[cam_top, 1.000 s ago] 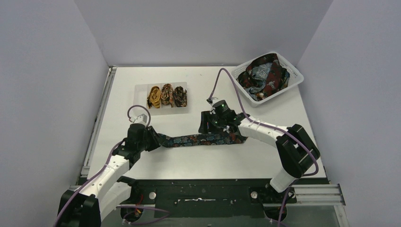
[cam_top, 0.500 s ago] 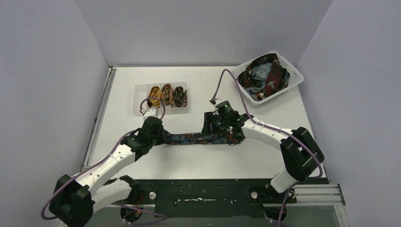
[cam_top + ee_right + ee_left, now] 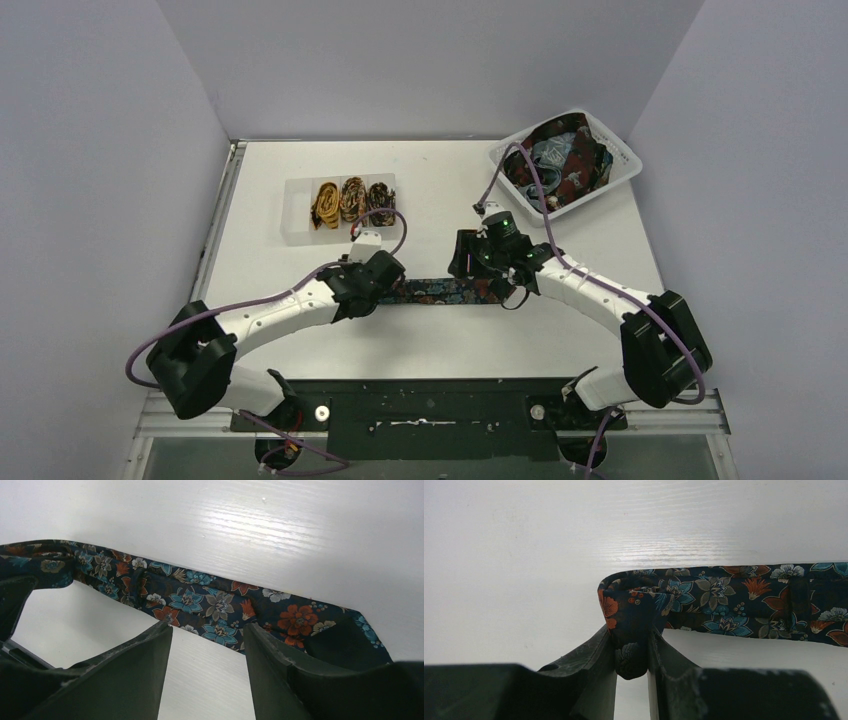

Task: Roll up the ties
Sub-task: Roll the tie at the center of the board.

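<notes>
Navy floral tie: flat strip on the bench, on the arm-base side of the clear tray, lying crosswise between the two arms.
Left end effector: just on the arm-base side of the tray; jaws closed on the tie's folded-over end, which bulges between the fingers.
Right end effector: farther from the tray, at the tie's other end; jaws apart, straddling the fabric, gripping nothing.
Rolled ties: three coils, mustard to dark, side by side inside the tray.
White basket: well apart from the tray, at the bench's far corner; heaped with loose ties.
</notes>
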Tool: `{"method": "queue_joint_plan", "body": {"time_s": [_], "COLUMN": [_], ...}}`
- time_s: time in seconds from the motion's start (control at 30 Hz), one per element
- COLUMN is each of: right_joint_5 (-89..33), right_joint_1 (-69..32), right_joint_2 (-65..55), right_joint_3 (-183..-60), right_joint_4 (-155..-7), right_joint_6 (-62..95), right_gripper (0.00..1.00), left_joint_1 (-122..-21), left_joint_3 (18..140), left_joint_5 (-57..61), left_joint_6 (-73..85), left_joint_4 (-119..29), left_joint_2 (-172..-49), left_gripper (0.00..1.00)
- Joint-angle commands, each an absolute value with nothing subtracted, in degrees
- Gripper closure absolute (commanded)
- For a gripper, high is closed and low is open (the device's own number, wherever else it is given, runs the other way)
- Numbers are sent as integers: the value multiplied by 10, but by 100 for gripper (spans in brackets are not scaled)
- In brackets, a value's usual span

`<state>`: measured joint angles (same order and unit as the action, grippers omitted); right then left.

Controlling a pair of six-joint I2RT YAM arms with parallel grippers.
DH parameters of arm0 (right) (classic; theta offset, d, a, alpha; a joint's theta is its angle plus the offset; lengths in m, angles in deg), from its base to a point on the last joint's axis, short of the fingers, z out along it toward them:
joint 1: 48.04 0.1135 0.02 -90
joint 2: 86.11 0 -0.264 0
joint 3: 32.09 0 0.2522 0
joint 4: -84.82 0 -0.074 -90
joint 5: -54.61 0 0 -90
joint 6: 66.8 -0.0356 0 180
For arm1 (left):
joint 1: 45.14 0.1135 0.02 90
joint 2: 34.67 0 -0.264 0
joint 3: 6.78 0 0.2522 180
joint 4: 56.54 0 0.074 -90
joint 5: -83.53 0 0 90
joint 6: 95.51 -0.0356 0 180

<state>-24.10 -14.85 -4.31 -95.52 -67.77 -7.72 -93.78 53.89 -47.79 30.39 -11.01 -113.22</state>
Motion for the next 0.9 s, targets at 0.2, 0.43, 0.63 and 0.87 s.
{"method": "queue_joint_plan", "body": {"time_s": [0.2,0.43,0.63,0.87], "right_joint_5": [-271,-265,-260,-258], "right_joint_1": [-181,-196,-204,-210], "right_joint_2": [-81,-87,-91,-96], "right_joint_3": [-940,-929,-917,-909], "right_joint_4": [-673,-671,-676,-679], "right_joint_6": [-90,-93,-99,-104], "right_gripper": [43,42,41,40], "left_joint_1": [-989,-1018,-1045,-1068], "left_joint_3": [605,643,692,729], "left_joint_5": [-530,-569,-645,-673], "left_joint_6": [303,320,377,392], "left_joint_4": [-109,-73,9,51], "left_joint_2": [-1213,-1271,-1315,-1368], "left_gripper": [78,77,77,77]}}
